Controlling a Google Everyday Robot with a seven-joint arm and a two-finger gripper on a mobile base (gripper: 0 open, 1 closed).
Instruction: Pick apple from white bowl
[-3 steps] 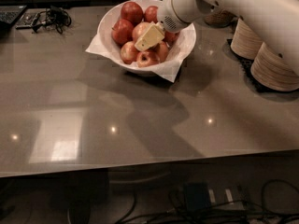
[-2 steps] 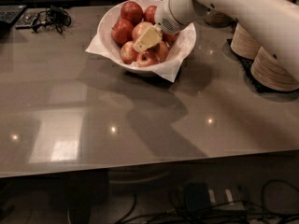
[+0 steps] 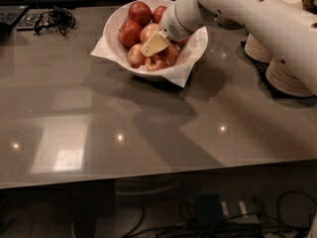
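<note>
The white bowl (image 3: 112, 26) stands at the far middle of the grey table, lined with a white napkin (image 3: 184, 77) whose corners hang over the rim. Several red apples (image 3: 140, 12) are piled in it. My gripper (image 3: 154, 44), with pale yellow tips on a white arm (image 3: 247, 9) coming in from the upper right, is down inside the bowl. It rests among the apples at the bowl's middle, against a pale apple (image 3: 148, 32) and above a red one (image 3: 157, 62). What lies under its tips is hidden.
Two stacks of cream disposable plates (image 3: 286, 76) stand at the right behind the arm. A tangle of black cables (image 3: 54, 18) and a laptop corner (image 3: 10, 15) lie at the far left. The table's front edge (image 3: 158, 175) runs across below, with cables on the floor beneath.
The gripper has edged slightly down and left, deeper among the apples. The bowl and apples have not visibly shifted.
</note>
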